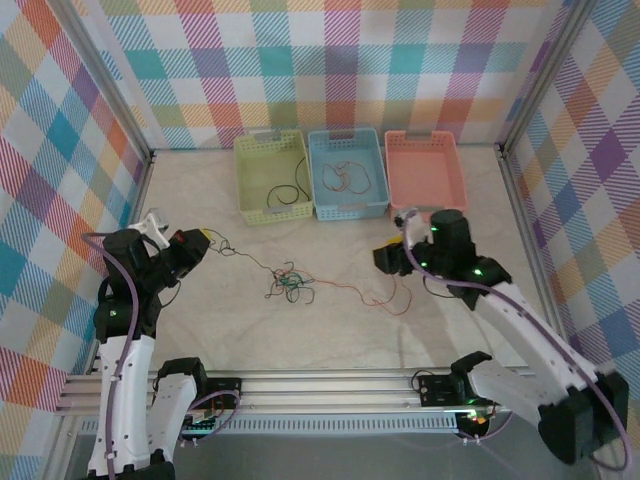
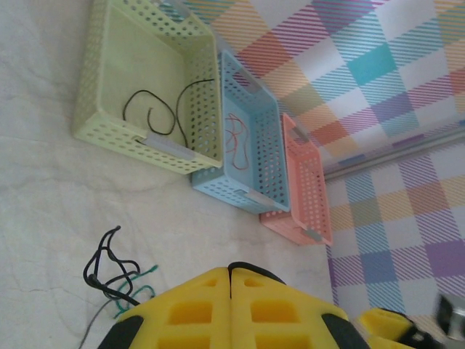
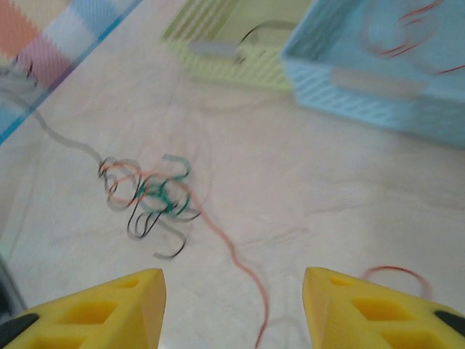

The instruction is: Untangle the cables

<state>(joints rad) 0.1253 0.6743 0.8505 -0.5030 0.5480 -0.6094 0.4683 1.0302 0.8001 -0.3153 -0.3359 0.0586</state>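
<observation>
Left hand: the left hand (image 2: 231, 291) hangs high over the counter (image 1: 200, 320) on the near left side, its yellow fingers pressed flat together. I can't tell whether a strand is caught between them.
Right hand: the right hand (image 3: 232, 313) is on the right side of the counter, in front of the pink basket (image 1: 425, 190). Its fingers are partly open and nothing sits in the gap.
Cables: the cables (image 1: 289, 283) lie in a small knot on the bare cloth near the middle of the counter, between the two hands and well short of the baskets. Black, green and reddish wires loop through one another.
Red strand: a red strand (image 3: 234, 254) trails out of the knot toward the right hand and ends in a loose curl near it.
Black strand: a thin black strand (image 1: 243, 257) runs from the knot toward the left hand. Dark and green loops lie just beside that hand's fingers.
Green basket: the green basket (image 2: 145, 142) stands at the far side on the left of the row, with a curled black cable (image 2: 149, 92) inside.
Blue basket: the blue basket (image 2: 232, 193) is in the middle, touching its neighbours, and holds a red cable (image 2: 236, 142).
Pink basket: it stands on the right of the row.
Surroundings: checked cloth walls (image 1: 330, 60) close in the counter.
</observation>
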